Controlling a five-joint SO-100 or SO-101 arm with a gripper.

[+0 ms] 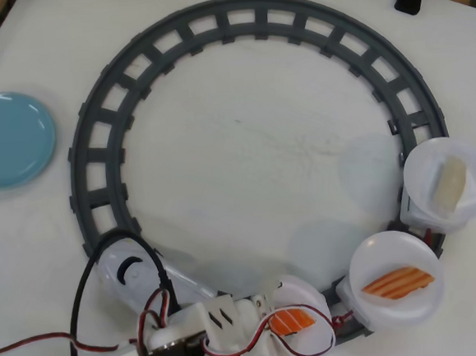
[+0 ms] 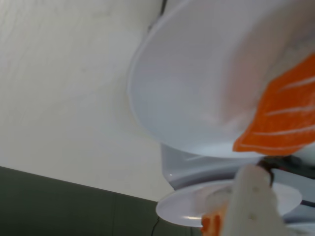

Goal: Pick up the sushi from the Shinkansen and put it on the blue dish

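While our white pincer sits at the orange striped salmon nigiri on the toy train's first white plate-car, we cannot tell its opening.
Risks as we judge them: the piece slipping, the plate-car tipping, the long carry to the glossy light-blue dish.

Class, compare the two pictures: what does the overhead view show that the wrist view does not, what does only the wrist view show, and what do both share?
Only the overhead view shows the blue dish, the grey track, the train's nose, the cream piece on its plate, and the arm over the first car.

Only the wrist view shows the first plate's rim and the car beside it from close up, and a white finger at the bottom edge.

Both show the striped salmon sushi on the middle plate and the white table.
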